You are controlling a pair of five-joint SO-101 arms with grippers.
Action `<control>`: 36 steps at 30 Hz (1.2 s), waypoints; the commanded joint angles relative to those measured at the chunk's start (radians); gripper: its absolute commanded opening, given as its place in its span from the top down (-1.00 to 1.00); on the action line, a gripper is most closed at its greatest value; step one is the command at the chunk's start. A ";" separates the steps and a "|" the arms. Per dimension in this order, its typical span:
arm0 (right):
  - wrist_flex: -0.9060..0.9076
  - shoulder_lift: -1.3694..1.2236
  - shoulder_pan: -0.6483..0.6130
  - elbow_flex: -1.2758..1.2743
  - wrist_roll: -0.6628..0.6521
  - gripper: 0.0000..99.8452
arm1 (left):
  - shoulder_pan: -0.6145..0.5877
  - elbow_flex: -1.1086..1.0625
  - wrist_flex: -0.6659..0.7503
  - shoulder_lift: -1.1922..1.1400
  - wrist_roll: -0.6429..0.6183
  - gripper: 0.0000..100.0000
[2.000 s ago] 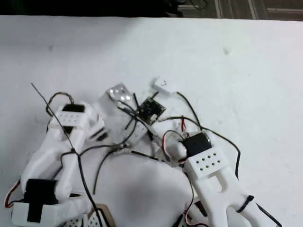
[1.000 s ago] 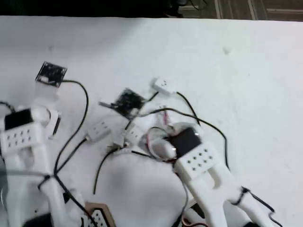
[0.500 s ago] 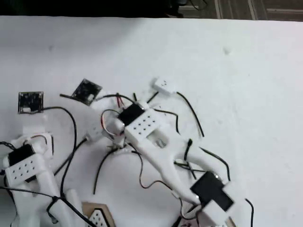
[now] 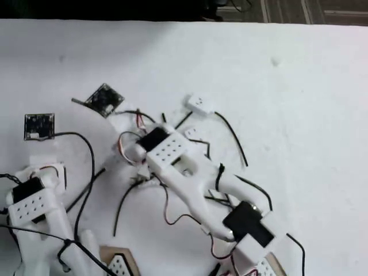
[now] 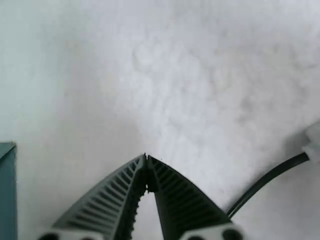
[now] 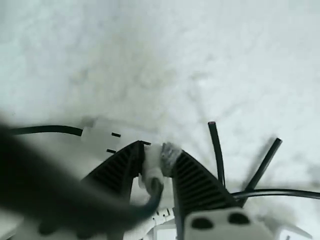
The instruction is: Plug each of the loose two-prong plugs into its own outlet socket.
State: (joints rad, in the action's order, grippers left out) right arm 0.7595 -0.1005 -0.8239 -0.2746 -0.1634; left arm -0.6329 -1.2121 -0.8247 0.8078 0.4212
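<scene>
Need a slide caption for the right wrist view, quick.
Right gripper clamps a white connector beside an outlet socket lying on the white table.

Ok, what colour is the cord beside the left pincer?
The cord is black, clearest in the left wrist view.

White table point(image 4: 310, 115), dark strip point(image 4: 115, 8) beyond its far edge.
Carries a faint smudge point(image 4: 275, 61) toward the far right; meets dark floorboards point(image 4: 322, 10) past the far right corner; borders a teal object point(image 5: 6, 190) in the left wrist view.

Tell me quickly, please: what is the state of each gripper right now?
Left gripper: closed, holding nothing.
Right gripper: closed on a white connector with a black cable.
</scene>
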 commanded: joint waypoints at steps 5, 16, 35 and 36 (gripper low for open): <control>-0.047 -0.059 -0.005 0.038 0.038 0.96 | -0.007 -0.026 0.043 0.025 -0.005 0.95; -0.051 -0.061 -0.041 0.040 0.071 0.96 | -0.007 -0.028 0.043 0.025 -0.003 0.95; -0.093 -0.071 -0.004 0.034 0.072 0.96 | -0.005 -0.040 0.046 0.030 -0.003 0.95; -0.093 -0.071 -0.001 0.034 0.072 0.96 | -0.005 -0.040 0.046 0.030 -0.003 0.95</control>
State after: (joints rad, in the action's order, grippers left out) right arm 0.6843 -0.1788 -0.8424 -0.2746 -0.0990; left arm -0.6329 -1.2566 -0.7956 0.8094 0.4212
